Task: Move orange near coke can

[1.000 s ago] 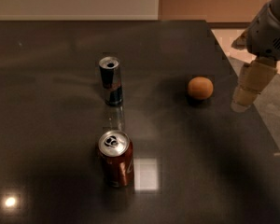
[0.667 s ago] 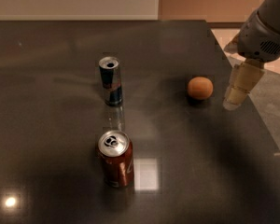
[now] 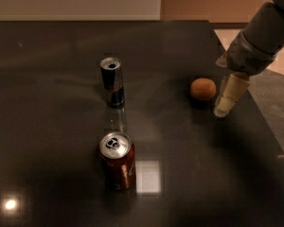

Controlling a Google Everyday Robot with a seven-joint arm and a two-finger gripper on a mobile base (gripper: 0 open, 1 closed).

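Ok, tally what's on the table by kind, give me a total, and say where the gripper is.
Cans: 2, the coke can and the slim blue and silver can
Oranges: 1, the orange
Total: 3
The gripper hangs low beside the orange, on the side toward the right edge of the table in the camera view.

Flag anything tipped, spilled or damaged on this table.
Nothing stands out. The coke can and the blue can stand upright, the orange looks whole, no spill shows, and the gripper hangs close beside the orange.
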